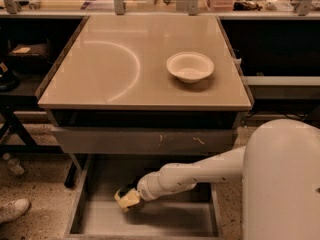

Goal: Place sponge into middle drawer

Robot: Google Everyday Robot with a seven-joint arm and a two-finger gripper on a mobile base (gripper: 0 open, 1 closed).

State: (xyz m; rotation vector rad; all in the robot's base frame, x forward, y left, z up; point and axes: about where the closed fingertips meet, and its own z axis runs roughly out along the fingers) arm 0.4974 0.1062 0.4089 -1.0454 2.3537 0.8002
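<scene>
In the lower middle of the frame, the white arm [200, 174] reached in from the right edge and ended in the gripper [127, 198], which sat inside the open middle drawer [165, 221], toward its left side. The fingers [121, 190] were clamped on the sponge [130, 200]. It showed as a pale yellow block at the tip of the arm, over the left part of the grey drawer floor; whether it touched the floor could not be told. Just above the drawer, a shut drawer front [100, 140] with pale scratch marks ran across the frame. The desk [100, 79] filled the upper middle, with a white bowl [190, 66] standing upright on its right part. A light shoe [12, 209] lay on the speckled floor [40, 194] at the lower left.
</scene>
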